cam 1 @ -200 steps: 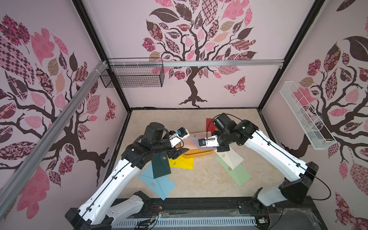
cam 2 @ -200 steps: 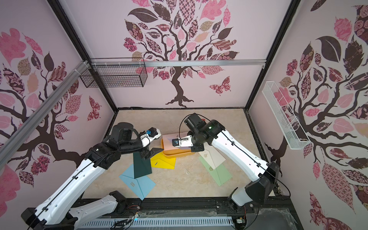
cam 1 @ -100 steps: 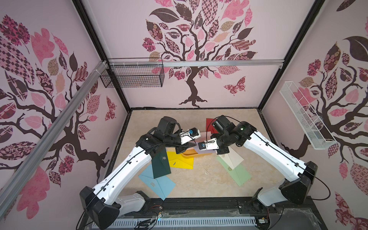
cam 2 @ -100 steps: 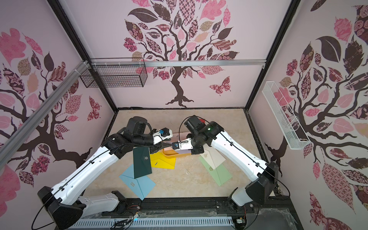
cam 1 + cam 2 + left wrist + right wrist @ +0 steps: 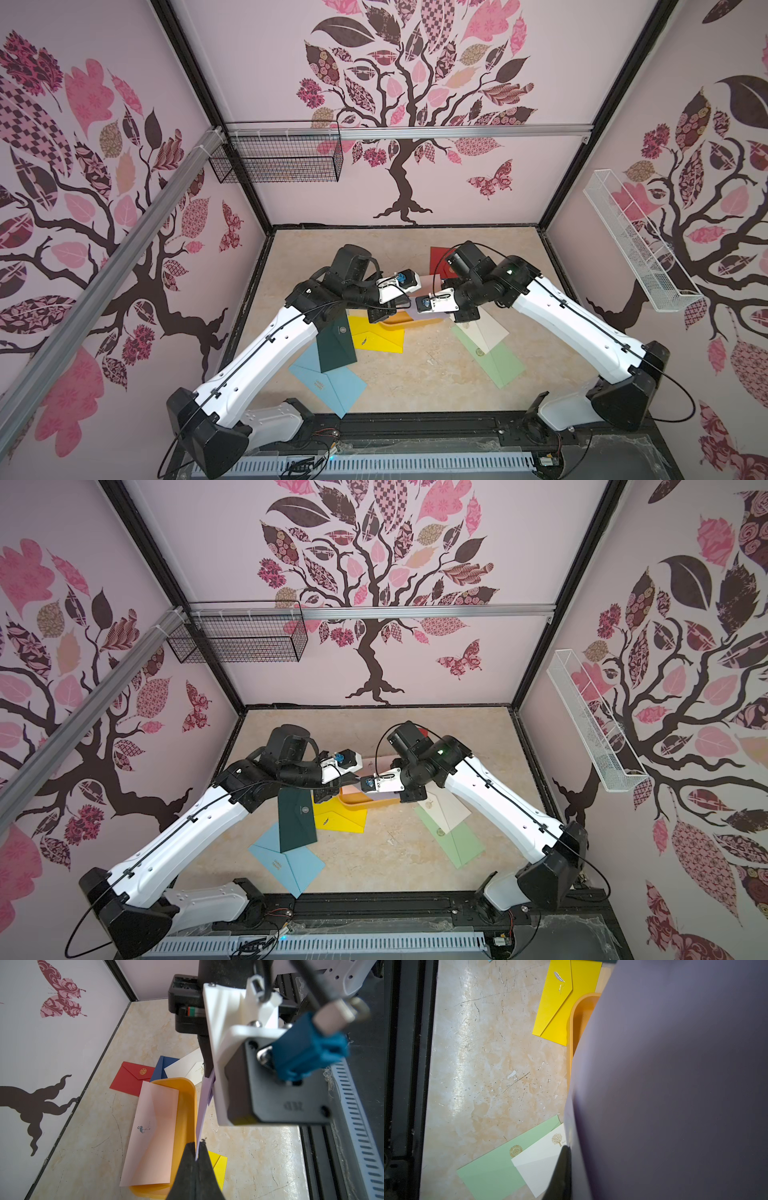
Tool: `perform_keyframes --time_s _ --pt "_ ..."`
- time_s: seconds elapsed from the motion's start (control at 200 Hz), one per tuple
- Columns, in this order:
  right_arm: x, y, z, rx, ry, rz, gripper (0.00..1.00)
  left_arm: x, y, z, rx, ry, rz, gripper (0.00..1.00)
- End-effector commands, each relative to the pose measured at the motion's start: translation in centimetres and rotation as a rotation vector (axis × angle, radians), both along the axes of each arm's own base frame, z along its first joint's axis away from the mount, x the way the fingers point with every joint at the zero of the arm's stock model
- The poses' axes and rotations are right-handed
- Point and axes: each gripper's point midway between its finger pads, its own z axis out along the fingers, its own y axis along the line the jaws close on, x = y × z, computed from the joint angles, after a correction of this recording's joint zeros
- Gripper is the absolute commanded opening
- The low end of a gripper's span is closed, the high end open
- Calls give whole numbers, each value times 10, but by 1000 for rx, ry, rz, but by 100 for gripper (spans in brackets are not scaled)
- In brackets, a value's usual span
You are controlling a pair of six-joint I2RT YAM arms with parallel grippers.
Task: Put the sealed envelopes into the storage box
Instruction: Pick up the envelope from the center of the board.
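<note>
A lilac envelope [image 5: 202, 1109] hangs on edge above the near wall of the yellow-orange storage box [image 5: 194, 1101], stretched between my two grippers. My left gripper [image 5: 197, 1147] is shut on one end of it. My right gripper [image 5: 208, 1072] is at the other end. In the right wrist view the lilac envelope [image 5: 675, 1084] hides one finger, so its grip is unclear. A pink envelope [image 5: 153, 1126] leans inside the box. On the table lie yellow [image 5: 376, 338], dark green [image 5: 336, 347], light blue [image 5: 328, 384], cream [image 5: 482, 332], light green [image 5: 496, 361], red [image 5: 133, 1078], navy [image 5: 160, 1070] and white [image 5: 187, 1068] envelopes.
A black wire basket [image 5: 276, 160] hangs on the back wall and a white mesh tray [image 5: 636, 245] on the right wall. Both arms meet over the box [image 5: 353, 800] in mid-table. A black rail [image 5: 415, 424] runs along the front edge.
My left arm swung right towards the right gripper, and its jaws closed on the free end of the lilac envelope. The right arm stayed over the box.
</note>
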Motion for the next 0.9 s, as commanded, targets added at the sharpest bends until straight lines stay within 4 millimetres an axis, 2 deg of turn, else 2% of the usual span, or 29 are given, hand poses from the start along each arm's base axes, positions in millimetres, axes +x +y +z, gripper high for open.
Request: perform_keyframes --time_s 0.0,0.045,0.14,0.285,0.35,0.495,0.625,0.74,0.895 --pt "0 6 30 120 -91 -3 40 1 9 13 -57 0 47 0" --pt "0 8 35 152 -112 -1 44 1 14 16 -87 16 54 0" --pt "-2 9 53 255 -118 -8 46 1 21 23 -147 15 83 0" --pt "-12 5 95 537 -64 -17 47 -8 31 27 -218 -16 106 0" --pt "-14 0 106 643 -45 -24 48 -14 34 31 -255 -23 104 0" --pt "-21 1 108 724 17 -19 48 -19 42 41 -325 -3 111 0" --pt "-21 2 118 830 72 -3 47 -26 48 49 -378 -1 97 0" --pt "-23 5 115 842 127 10 47 -30 50 56 -417 -26 97 0" --pt "-21 9 114 848 137 24 46 -35 47 55 -421 5 69 0"
